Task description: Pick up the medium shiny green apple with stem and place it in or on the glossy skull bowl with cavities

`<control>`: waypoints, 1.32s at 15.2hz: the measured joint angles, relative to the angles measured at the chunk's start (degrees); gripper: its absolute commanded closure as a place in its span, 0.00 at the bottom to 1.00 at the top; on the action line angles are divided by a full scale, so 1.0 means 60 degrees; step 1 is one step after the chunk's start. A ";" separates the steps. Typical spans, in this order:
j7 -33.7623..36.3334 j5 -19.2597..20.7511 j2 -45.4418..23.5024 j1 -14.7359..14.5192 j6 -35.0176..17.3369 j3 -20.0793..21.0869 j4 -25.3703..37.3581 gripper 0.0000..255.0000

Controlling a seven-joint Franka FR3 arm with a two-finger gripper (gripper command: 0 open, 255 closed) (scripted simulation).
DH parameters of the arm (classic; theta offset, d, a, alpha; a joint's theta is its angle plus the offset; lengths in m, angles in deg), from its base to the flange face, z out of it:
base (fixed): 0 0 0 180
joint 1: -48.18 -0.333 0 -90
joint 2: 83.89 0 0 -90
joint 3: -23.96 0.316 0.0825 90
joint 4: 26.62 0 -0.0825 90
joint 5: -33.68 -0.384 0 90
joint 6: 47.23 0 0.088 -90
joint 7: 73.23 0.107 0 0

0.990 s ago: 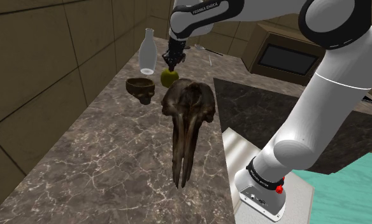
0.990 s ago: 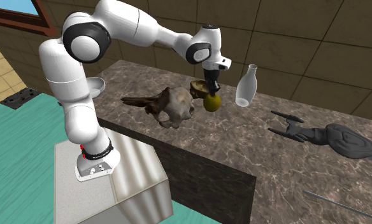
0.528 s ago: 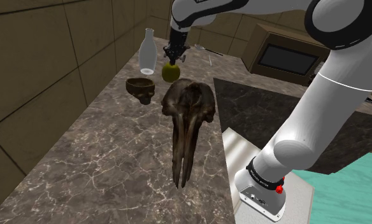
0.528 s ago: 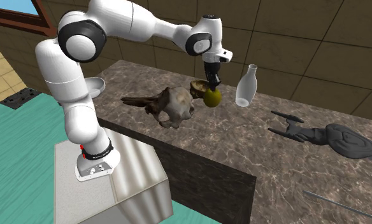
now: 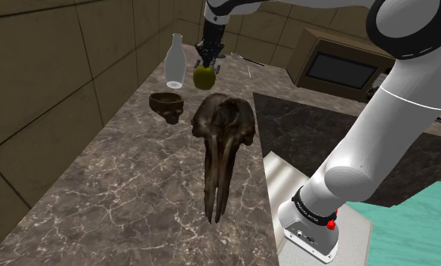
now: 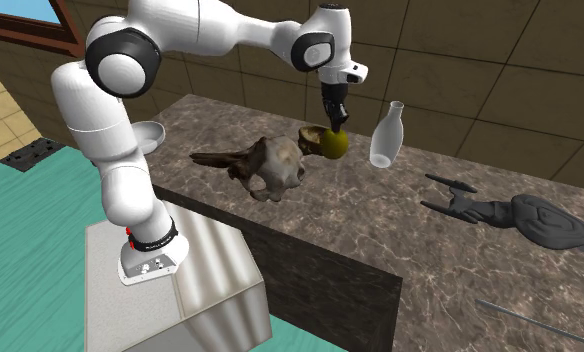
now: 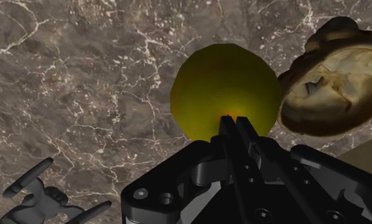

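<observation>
Over the far end of the dark brown marbled table [image 5: 113, 200], the black two-finger gripper [image 5: 205, 62] points straight down with its fingers [image 7: 228, 127] clenched close together on the top of the rounded yellow-green apple [image 5: 204, 77], which hangs beneath them just above the stone. Seen from the wrist, the fingers almost meet over the crown of the fruit, and the stem cannot be made out between them. Just beside the apple, toward the shoulder view's left and a little nearer, sits the small glossy brown skull-shaped bowl [image 5: 166, 106], upright on the table with its hollow facing up; from the wrist its pale, pitted inside lies close to the fruit without touching it. Nearer in the shoulder view lies a large dark long-snouted animal skull [image 5: 220, 143], its narrow snout pointing toward the near edge. A clear glass bottle [image 5: 174, 60] stands upright at the far end, just to the shoulder view's left of the gripper. Well apart, on the second exterior view's right, a grey spaceship-like model [image 6: 510, 213] lies flat on the table. At that view's left, the white arm rises from the grey box stand [image 6: 195, 285].
</observation>
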 measured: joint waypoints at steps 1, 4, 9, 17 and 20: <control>0.0004 -0.0001 0.0004 -0.0006 0.0110 0.0005 0.0105 1.00; -0.0007 -0.0005 0.0065 -0.0012 0.0474 0.0010 0.0407 1.00; -0.0065 -0.0022 0.0068 -0.0004 0.1164 0.0003 0.1097 1.00; 0.0690 0.0080 -0.0202 -0.0453 0.2195 0.0364 0.2349 1.00; 0.1248 0.0172 -0.0461 -0.0788 0.2713 0.0616 0.3088 1.00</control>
